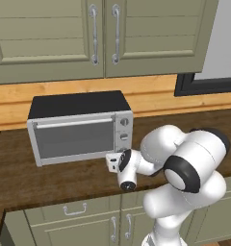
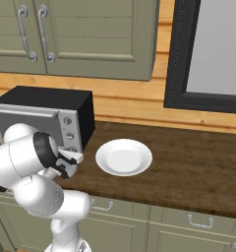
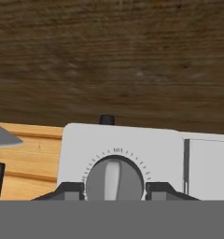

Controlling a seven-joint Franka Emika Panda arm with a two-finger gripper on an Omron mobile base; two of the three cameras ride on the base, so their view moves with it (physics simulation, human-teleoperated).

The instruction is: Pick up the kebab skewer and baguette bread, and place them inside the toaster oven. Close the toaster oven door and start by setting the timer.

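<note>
1. Over on the left of the counter sits the toaster oven, door shut. Can't see the skewer or bread through the glass, so presumably they're inside.
2. Right column of the oven has the knobs, and the pincer is right up against the bottom one.
3. Hand view: the timer knob sits dead centre between the two fingertips, its grip bar pointing straight along the pincer. The pincer is spread, one finger on each side of the knob. Can't tell if they actually touch it.
4. Further right, the white plate sits bare.
</note>
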